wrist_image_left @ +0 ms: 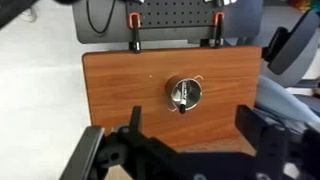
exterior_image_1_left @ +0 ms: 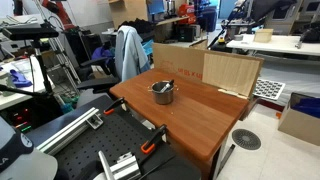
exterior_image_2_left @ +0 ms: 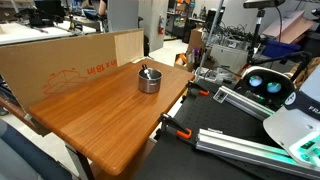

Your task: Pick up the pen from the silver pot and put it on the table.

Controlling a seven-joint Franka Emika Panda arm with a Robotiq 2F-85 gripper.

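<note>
Pen (wrist_image_left: 181, 96) is seen propped in the silver pot (wrist_image_left: 184, 93) mid-table (wrist_image_left: 110, 90), one end left above the rim for pinching, while the gripper (wrist_image_left: 189, 118) is held wide open, empty, well above, pot framed btw. fingers, prob. for straight descent.

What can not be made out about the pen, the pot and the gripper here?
Pen: too small and blurred in both exterior views; its ends cannot be told apart there.
Pot: the inside is dark and too small in both exterior views.
Gripper: outside both exterior views; the wrist view's bottom edge cuts it off.
Table: the gripper hides its lower edge in the wrist view.
</note>
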